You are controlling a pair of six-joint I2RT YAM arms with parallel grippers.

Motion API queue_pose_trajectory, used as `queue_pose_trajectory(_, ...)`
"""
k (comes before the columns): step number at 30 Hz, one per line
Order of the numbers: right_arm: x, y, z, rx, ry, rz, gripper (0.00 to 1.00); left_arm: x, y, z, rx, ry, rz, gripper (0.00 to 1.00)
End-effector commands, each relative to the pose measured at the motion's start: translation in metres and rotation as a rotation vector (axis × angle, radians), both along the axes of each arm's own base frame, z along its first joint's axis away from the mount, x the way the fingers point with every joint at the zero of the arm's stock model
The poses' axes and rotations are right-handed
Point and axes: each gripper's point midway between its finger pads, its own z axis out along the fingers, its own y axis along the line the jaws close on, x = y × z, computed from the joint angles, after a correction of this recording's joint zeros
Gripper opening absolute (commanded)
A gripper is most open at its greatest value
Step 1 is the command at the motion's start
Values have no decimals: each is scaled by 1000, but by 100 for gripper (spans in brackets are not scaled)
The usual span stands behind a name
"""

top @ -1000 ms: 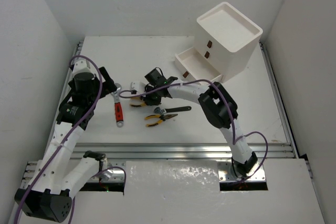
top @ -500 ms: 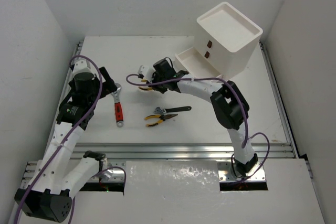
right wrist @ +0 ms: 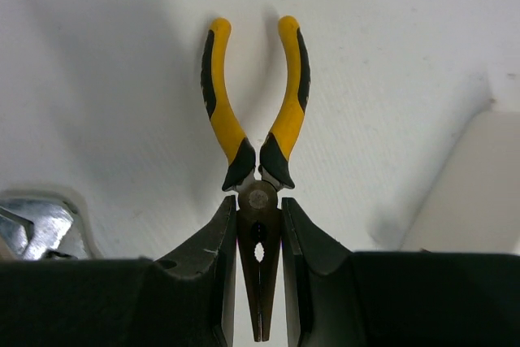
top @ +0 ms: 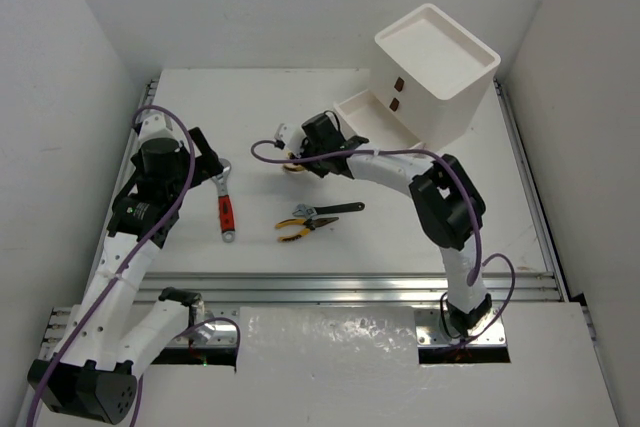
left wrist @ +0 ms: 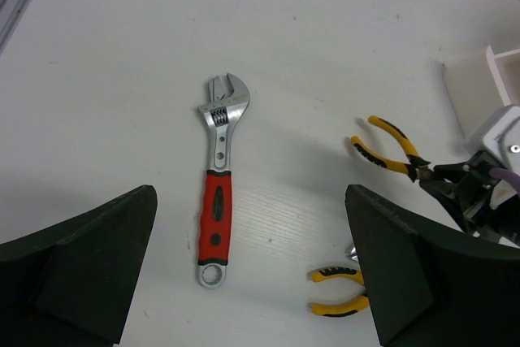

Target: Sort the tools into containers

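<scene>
Moved from mid-desk (top: 480,227) toward the open drawer (top: 372,119) near the far right corner, yellow-handled pliers (right wrist: 256,136) sit nose-pinched in the right end effector (right wrist: 260,225), while the left end effector (left wrist: 250,233) hovers wide over the red-handled wrench (left wrist: 216,209), unsorted beside second pliers (top: 293,228) and black-handled wrench (top: 338,209).

Red-handled wrench (left wrist: 218,184): polished bright metal head, matt rubbery grip; pliers (right wrist: 258,197): dull dark steel nose, smooth yellow-black grips; surface (left wrist: 122,54): matt white, faintly grained.

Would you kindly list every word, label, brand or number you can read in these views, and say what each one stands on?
None can be read.
Any stamping on the red-handled wrench is too small to tell.
The yellow-handled pliers and the white drawer unit show no lettering.
</scene>
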Motion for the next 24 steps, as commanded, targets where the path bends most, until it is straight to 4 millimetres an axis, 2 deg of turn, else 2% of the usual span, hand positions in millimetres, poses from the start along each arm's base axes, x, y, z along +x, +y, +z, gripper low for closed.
queue_pose_trajectory(1, 27, -7, 84, 58, -224, -43, 0, 4, -1, 16, 3, -68, -12, 100)
queue_pose_trajectory(6, 32, -34, 106, 87, -234, -91, 0, 4, -1, 16, 1, -66, -15, 100)
queue_pose_trajectory(8, 31, -37, 110, 96, -235, -89, 0, 4, -1, 17, 1, -69, -15, 100)
queue_pose_trajectory(10, 39, -47, 119, 72, -285, -116, 0, 4, -1, 17, 2, -69, -12, 100)
queue_pose_trajectory(13, 62, -79, 138, 47, -334, -210, 0, 4, -2, 16, 1, -66, -16, 100)
queue_pose_trajectory(14, 74, -98, 149, 43, -362, -256, 0, 4, -2, 15, 0, -63, -17, 100)
queue_pose_trajectory(17, 93, -128, 158, 36, -380, -311, 0, 4, -3, 16, -1, -68, -20, 100)
queue_pose_trajectory(19, 99, -140, 145, 15, -344, -322, 0, 4, -3, 17, -2, -70, -22, 100)
queue_pose_trajectory(20, 107, -153, 144, 3, -356, -360, 2, 4, -3, 18, -1, -73, -22, 100)
queue_pose_trajectory(21, 112, -160, 130, -16, -336, -374, 3, 3, -2, 18, -1, -75, -21, 100)
queue_pose_trajectory(22, 116, -166, 125, -27, -329, -390, 8, 3, -2, 18, -1, -75, -21, 100)
queue_pose_trajectory(23, 124, -180, 126, -34, -331, -448, 19, 4, -3, 17, -3, -75, -25, 100)
queue_pose_trajectory(24, 126, -182, 122, -41, -314, -463, 30, 4, -4, 17, -3, -73, -30, 100)
